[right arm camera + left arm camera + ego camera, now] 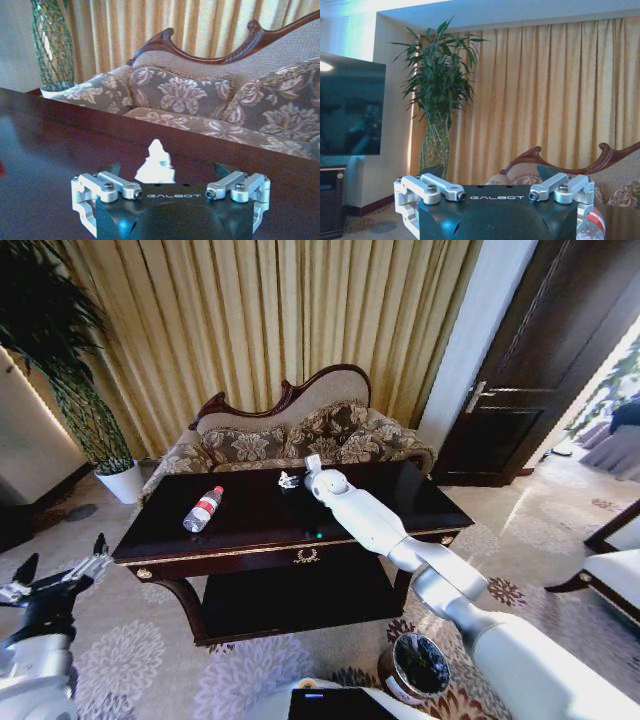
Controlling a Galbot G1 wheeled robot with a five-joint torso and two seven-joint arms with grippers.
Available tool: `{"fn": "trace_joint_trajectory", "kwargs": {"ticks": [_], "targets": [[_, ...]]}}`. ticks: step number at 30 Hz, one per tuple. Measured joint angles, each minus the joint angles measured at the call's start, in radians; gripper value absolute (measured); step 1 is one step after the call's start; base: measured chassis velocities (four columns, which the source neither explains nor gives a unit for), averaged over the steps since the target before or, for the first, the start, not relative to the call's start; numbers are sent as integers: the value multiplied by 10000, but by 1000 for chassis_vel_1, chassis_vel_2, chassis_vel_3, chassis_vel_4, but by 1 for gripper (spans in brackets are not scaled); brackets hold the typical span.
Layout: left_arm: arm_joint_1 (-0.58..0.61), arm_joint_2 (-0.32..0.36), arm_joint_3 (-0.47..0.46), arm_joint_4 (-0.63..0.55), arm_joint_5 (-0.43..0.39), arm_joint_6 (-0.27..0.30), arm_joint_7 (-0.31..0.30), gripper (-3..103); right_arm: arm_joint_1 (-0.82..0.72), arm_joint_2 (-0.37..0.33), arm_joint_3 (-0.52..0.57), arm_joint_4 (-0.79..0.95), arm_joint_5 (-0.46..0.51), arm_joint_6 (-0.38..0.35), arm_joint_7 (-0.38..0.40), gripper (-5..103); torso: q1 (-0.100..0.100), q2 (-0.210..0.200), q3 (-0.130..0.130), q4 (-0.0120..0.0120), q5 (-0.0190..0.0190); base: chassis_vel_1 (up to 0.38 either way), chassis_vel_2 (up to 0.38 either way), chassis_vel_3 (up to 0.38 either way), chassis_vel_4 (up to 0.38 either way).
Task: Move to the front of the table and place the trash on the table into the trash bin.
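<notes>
The dark glossy table (pixel 250 540) stands in front of me. On its left part lies a clear bottle with a red label (pixel 203 508). My right gripper (pixel 313 466) reaches over the table's far middle, open, and an upright crumpled white scrap (pixel 156 165) stands between its fingers (pixel 115 169) without touching them. The trash bin (pixel 418 665) with its black liner sits on the carpet under my right arm. Low at the left, off the table, my left gripper (pixel 62 560) hangs open and holds nothing.
A floral sofa (pixel 290 435) with a carved back runs right behind the table. A potted plant (pixel 95 430) stands at the far left before gold curtains. A dark door (pixel 540 370) is at the right. Patterned carpet (pixel 130 650) lies open at the table's front left.
</notes>
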Motion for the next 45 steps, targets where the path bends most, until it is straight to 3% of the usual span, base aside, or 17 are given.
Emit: {"fn": "trace_joint_trajectory", "kwargs": {"ticks": [19, 31, 45], "targets": [[135, -40, -43, 0, 56, -2, -5, 100, 440, 751, 54, -1276, -73, 301, 0, 100, 1, 0, 0, -2, 0, 0, 0, 0, 0], [107, -64, -59, 0, 56, -16, -5, 100, 557, 1575, 178, -1874, -437, 428, -1, 100, 0, 0, 0, 0, 0, 0, 0, 0, 0], [42, -128, -6, 0, 72, -32, 0, 100, 591, 1408, 177, -2021, -645, 517, 0, 100, 0, 0, 0, -3, 1, 0, 0, 0, 0]]}}
